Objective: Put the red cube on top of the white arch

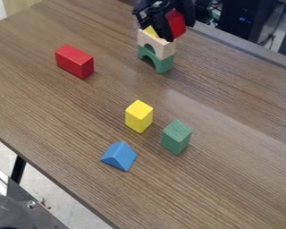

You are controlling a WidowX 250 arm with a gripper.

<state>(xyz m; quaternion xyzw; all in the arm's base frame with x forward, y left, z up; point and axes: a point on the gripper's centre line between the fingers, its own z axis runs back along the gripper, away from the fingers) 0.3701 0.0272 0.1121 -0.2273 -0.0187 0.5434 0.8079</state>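
Note:
My gripper (pixel 174 26) is at the top of the camera view, shut on a red cube (pixel 178 22), with one finger crossing the cube's left side. Both are at the upper right of the white arch (pixel 157 44); whether the cube touches the arch cannot be told. The pale arch stands on a green arch (pixel 164 64). A yellow piece (pixel 150 31) shows on top of the white arch, left of the finger and partly hidden by the gripper.
A red block (pixel 75 61) lies on the wooden table (pixel 229 147) at the left. Nearer the camera are a yellow block (pixel 139 116), a green block (pixel 176 137) and a blue wedge (pixel 119 156). The table's far edge runs behind the stacked arches.

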